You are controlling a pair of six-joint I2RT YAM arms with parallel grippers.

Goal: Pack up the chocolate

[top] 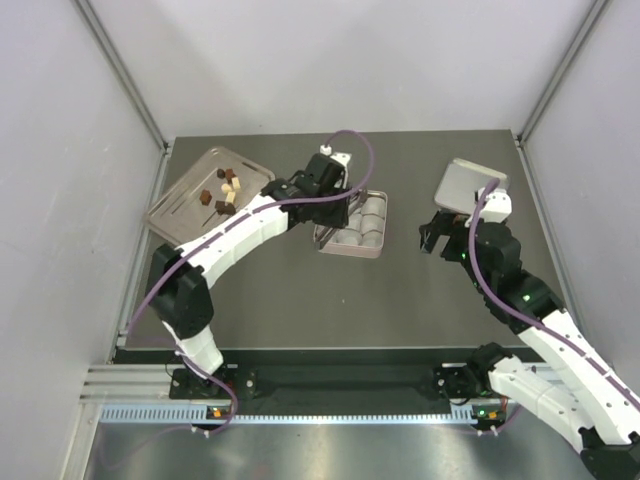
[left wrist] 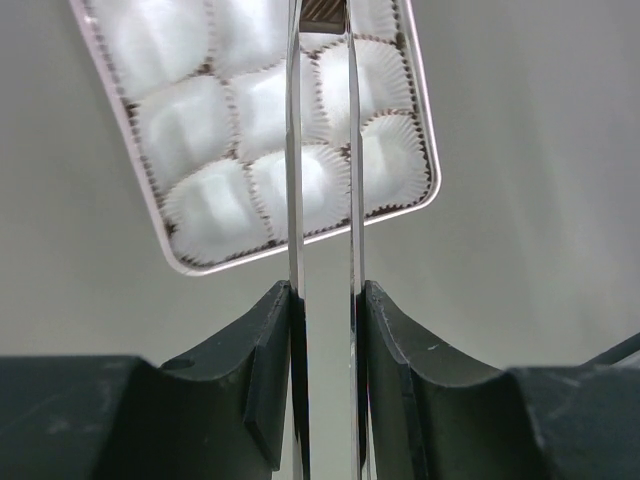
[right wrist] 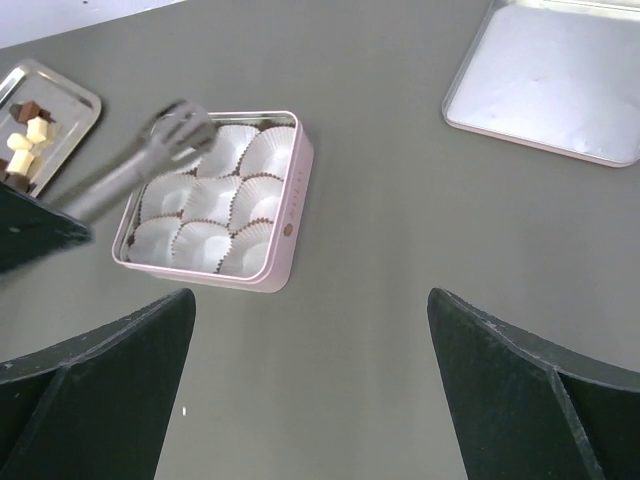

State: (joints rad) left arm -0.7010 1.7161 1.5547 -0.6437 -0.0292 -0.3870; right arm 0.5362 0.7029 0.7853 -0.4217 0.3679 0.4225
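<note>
Several tiny brown and cream chocolate pieces (top: pixel 225 190) lie on a metal tray (top: pixel 180 205) at the back left; they also show in the right wrist view (right wrist: pixel 25 135). My left gripper (left wrist: pixel 327 300) is shut on metal tongs (left wrist: pixel 296 150), whose tips reach over the pink square tin (left wrist: pixel 300 240) of white paper cups. A dark brown piece (left wrist: pixel 322 12) shows between the tong tips at the frame's top edge. In the top view the left gripper (top: pixel 318 185) is at the tin's (top: pixel 350 252) far left corner. My right gripper (top: pixel 437 240) is open and empty, right of the tin.
The tin's flat lid (top: pixel 468 183) lies at the back right, just behind the right gripper; it also shows in the right wrist view (right wrist: pixel 560 80). Grey walls and metal posts close in the table on the left, the back and the right.
</note>
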